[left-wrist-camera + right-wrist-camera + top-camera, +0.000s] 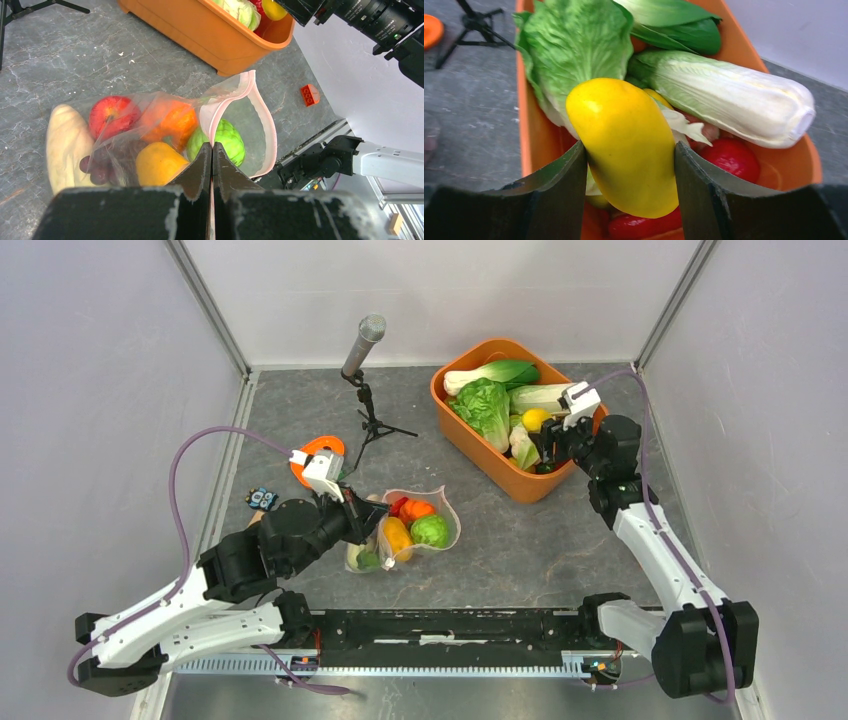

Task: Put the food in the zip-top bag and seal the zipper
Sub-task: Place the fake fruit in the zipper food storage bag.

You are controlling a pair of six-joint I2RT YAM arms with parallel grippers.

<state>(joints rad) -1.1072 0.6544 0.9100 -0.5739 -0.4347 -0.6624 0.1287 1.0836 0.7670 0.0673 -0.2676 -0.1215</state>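
Zip-top bag (257,135) is held upright by its rim, left of centre and fairly near, mouth gaping upward. The zipper (270,130) is spread into a wide pink loop, not sealed. Already inside: red piece (112,112), orange piece (172,120), yellow-orange piece (157,162), green piece (225,140) right at the mouth, and the grape bunch (97,167) low at the closed end. A pale long piece (65,145) sits at the closed end; can't tell whether it is inside the film or just beside it. Left gripper (212,150) is at the bag's near lip, jaws pressed fully together, and the pink strip runs into them, so it looks to be pinching the bag rim to hold the mouth open. Right gripper (629,147) is well apart at the far right, over the orange tub (480,455), jaws clamped on either side of a yellow piece (624,130) that sits above the other items. Tub also holds lettuce (574,45), a pale cabbage (729,100) and a red piece (729,157). Judgement: loading is well along but not done. The yellow piece has yet to be carried to the bag, more may follow from the tub, and sealing hasn't started. Microphone stand (365,345) stands far, left of the tub.
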